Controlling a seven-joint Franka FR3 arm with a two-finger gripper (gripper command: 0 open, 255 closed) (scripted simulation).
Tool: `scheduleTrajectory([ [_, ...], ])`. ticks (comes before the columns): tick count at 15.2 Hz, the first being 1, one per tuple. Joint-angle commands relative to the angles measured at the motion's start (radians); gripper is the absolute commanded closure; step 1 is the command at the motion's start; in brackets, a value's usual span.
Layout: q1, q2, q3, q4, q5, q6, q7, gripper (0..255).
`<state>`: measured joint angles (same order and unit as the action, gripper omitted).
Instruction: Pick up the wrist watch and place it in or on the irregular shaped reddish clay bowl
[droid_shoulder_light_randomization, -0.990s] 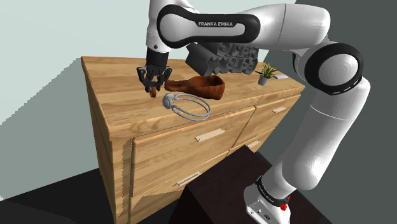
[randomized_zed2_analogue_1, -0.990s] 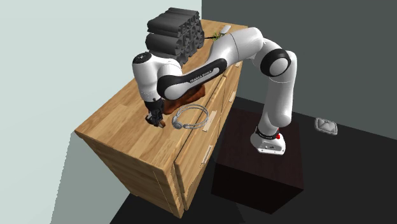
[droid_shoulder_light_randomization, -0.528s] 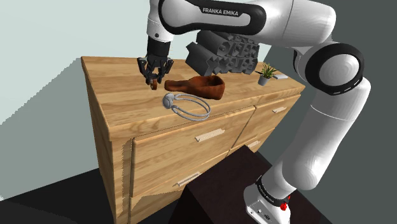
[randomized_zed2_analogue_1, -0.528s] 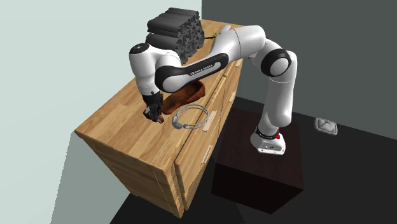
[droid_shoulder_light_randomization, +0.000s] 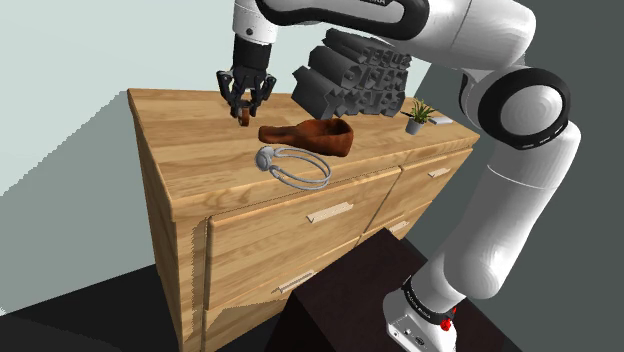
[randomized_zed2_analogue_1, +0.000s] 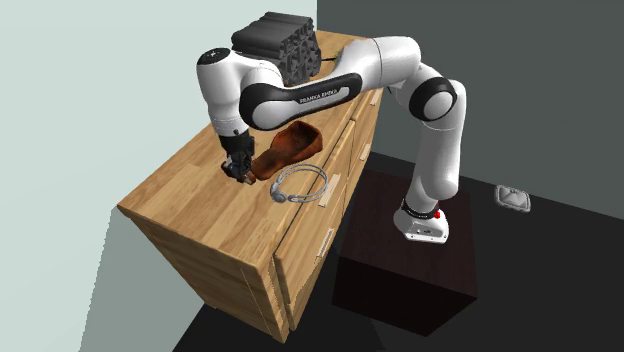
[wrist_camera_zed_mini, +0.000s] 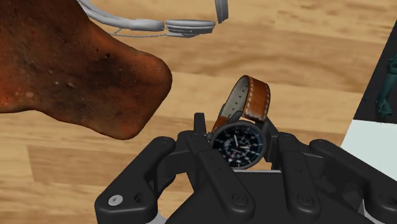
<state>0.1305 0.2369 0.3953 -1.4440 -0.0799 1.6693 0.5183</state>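
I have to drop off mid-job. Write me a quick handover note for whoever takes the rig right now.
Tool: shut on the wrist watch, whose brown strap sticks up out of the grip.
Watch: held above the wooden dresser top, just off the narrow end of the reddish clay bowl.
Bowl: on the dresser, with a grey headset lying beside it toward the front edge.
Done: watch grasped and off the surface.
Left: carry it over the bowl, lower it, open the tool.

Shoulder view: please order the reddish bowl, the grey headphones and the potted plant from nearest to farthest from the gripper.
1. Reddish bowl, just beside the gripper.
2. Grey headphones, nearer the front edge of the dresser.
3. Potted plant, far at the view's right.
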Motion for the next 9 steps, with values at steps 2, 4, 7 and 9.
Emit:
scheduleTrajectory([
  [2, 0.004, 0.008, 0.001, 0.051, -0.003, -0.044, 0.001, 255],
  [4, 0.008, 0.015, 0.002, 0.089, -0.006, -0.075, 0.003, 255],
  [7, 0.015, 0.030, 0.003, 0.149, -0.011, -0.122, 0.005, 255],
  [9, 0.020, 0.041, 0.004, 0.193, -0.016, -0.154, 0.007, 255],
])
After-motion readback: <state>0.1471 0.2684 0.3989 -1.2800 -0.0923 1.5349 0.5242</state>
